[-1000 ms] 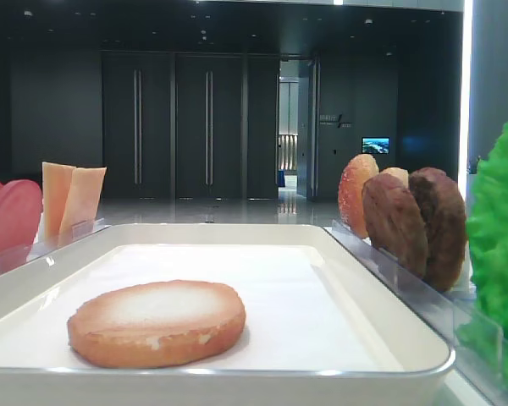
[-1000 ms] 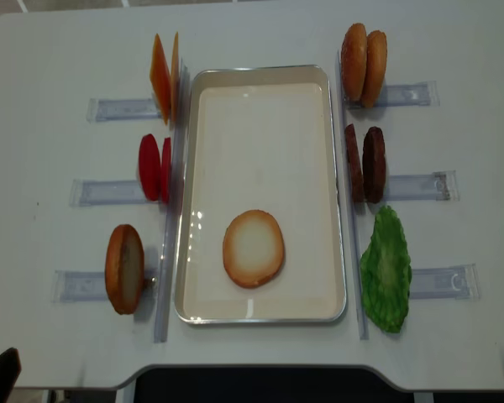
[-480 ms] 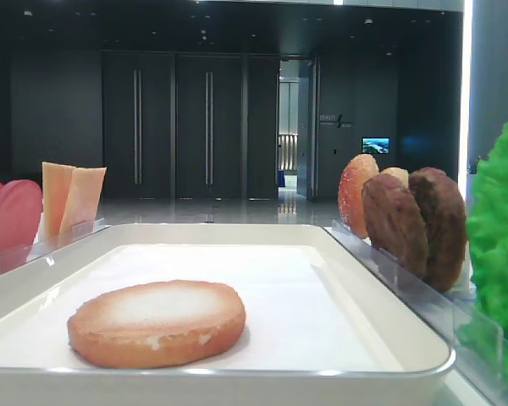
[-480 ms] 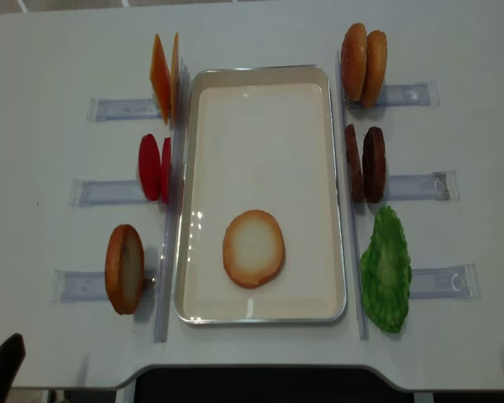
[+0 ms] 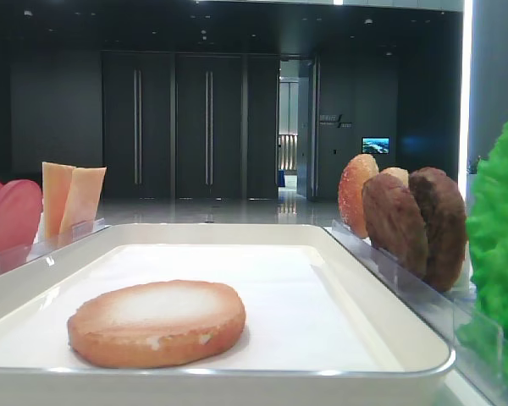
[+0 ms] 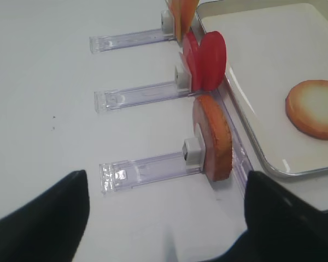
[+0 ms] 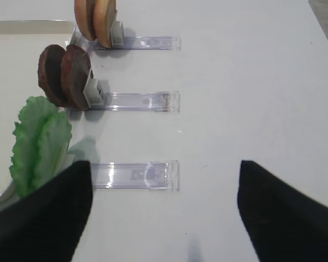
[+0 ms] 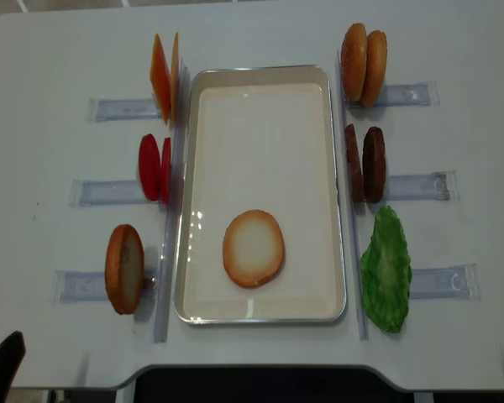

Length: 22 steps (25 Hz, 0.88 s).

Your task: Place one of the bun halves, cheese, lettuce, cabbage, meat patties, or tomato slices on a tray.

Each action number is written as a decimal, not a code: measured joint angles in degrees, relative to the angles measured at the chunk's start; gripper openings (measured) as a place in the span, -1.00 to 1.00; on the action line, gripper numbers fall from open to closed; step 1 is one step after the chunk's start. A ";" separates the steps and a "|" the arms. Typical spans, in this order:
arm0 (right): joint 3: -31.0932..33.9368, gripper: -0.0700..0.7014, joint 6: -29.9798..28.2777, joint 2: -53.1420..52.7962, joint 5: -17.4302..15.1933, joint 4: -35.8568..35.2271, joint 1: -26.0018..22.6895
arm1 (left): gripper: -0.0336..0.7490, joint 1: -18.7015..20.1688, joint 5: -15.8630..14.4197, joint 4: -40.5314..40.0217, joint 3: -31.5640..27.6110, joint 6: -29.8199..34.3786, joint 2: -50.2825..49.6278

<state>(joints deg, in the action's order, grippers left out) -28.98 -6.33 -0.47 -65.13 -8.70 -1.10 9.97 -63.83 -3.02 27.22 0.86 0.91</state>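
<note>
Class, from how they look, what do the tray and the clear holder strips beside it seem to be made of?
Tray: probably metal with a glossy white coating; its rim shines silvery and the floor shows glare spots.
Holder strips: seemingly clear hard plastic, perhaps acrylic; the white table shows through them, and their edges catch light.

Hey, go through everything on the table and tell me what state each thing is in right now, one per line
Tray: flat, holds one bun half.
Bun half on tray: lying cut face up.
Bun half at left: on edge in holder.
Tomato slices: on edge.
Cheese: upright.
Meat patties: on edge.
Lettuce: upright in holder.
Left gripper: open, empty.
Right gripper: open, empty.
</note>
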 joint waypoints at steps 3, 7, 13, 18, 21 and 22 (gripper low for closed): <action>0.00 0.54 0.00 0.00 0.00 0.00 0.00 | 0.85 0.00 0.00 0.00 0.00 0.00 0.00; 0.00 0.54 0.00 0.00 0.00 0.00 0.00 | 0.85 0.00 0.00 0.00 0.00 0.00 0.00; 0.00 0.54 0.00 0.00 0.00 0.00 0.00 | 0.85 -0.12 0.00 0.00 0.00 0.00 0.00; 0.00 0.54 0.00 0.00 0.00 0.00 0.00 | 0.85 -4.62 0.00 0.34 -0.07 0.00 0.00; 0.00 0.54 0.00 0.00 0.00 0.00 0.00 | 0.85 -6.65 0.01 0.80 -0.07 0.00 0.00; 0.00 0.54 0.00 0.00 0.00 0.00 0.00 | 0.85 -6.73 0.01 0.85 -0.07 0.00 0.00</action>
<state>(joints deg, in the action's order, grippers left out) -28.98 -6.33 -0.47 -65.13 -8.70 -1.10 3.25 -63.81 -2.16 27.15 0.86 0.91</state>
